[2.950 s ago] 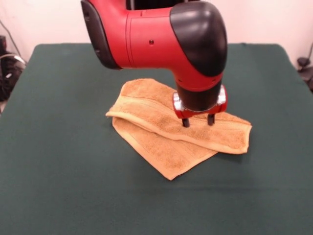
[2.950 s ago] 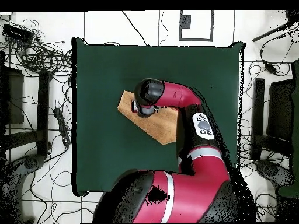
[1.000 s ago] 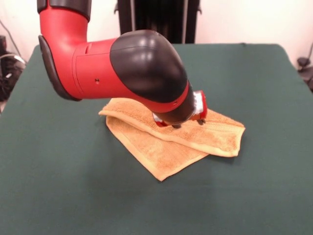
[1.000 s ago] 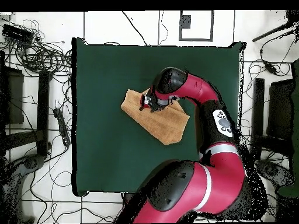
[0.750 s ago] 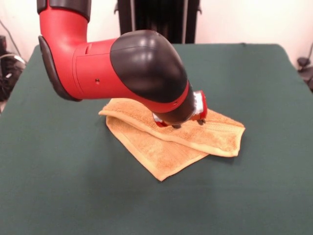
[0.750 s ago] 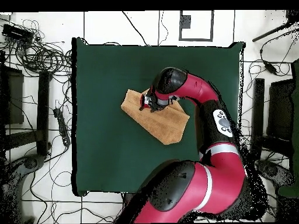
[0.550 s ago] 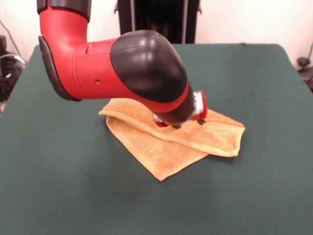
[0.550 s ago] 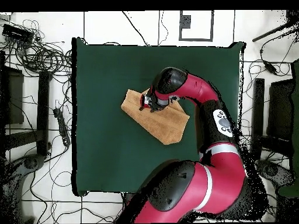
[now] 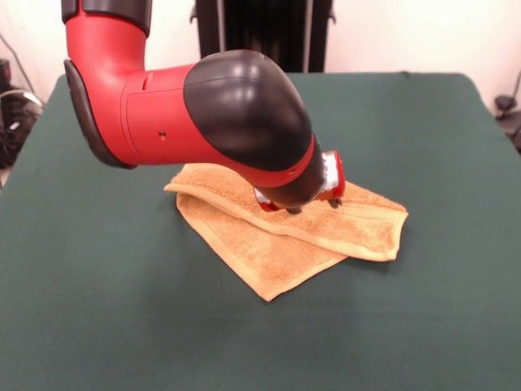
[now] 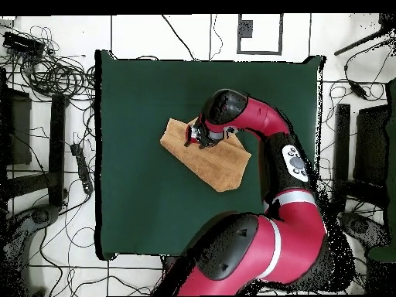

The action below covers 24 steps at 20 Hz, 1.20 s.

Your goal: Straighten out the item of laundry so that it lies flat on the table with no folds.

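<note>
Front view, left to right. My arm [image 9: 187, 106] leans in from the upper left, its wrist tilted low over the towel [image 9: 285, 236], I judge so the tool can reach the top layer at a slant. The towel lies near the middle of the table [image 9: 98, 326], folded over itself: a lower layer runs to a point toward the near edge, and an upper flap with a ribbed band crosses it and ends at a squared edge on the right. The gripper [image 9: 313, 206] sits on that upper flap, tips touching or pressed into the cloth; the wrist hides most of it, so I cannot tell how wide the fingers stand or whether they have any cloth pinched. The flap's long hem faces the near edge and lies free. Green cloth runs bare and wide on every side, more toward the near edge and the left, so I judge there is ample room to draw the flap open. Overhead agrees: towel [image 10: 207, 157] central, gripper [image 10: 195, 136] at its upper-left end.
</note>
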### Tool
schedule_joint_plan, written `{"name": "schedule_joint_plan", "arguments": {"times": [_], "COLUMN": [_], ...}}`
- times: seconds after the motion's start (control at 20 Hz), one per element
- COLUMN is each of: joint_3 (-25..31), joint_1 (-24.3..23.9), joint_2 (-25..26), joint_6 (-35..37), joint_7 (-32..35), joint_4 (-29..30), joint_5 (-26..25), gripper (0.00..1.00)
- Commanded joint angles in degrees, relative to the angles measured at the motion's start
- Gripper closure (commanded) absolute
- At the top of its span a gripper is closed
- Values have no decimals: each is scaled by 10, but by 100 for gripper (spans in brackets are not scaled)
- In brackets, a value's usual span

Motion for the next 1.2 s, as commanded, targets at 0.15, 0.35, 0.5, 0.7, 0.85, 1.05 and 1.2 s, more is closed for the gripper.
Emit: {"name": "schedule_joint_plan", "arguments": {"times": [0.15,0.35,0.5,0.7,0.85,1.05,1.2], "joint_3": [-28,-28,-30,-30,-29,-24,-22], "joint_1": [3,3,3,2,1,-4,-5], "joint_2": [83,83,81,80,82,81,82], "joint_6": [-162,-167,-172,-182,-171,-176,-173], "joint_7": [-60,-56,-53,-50,-50,-48,-46], "joint_4": [-13,-11,-6,0,-3,4,5], "joint_5": [-119,-118,-120,-120,-116,-113,-115], "gripper": [0,0,0,0,0,100,100]}}
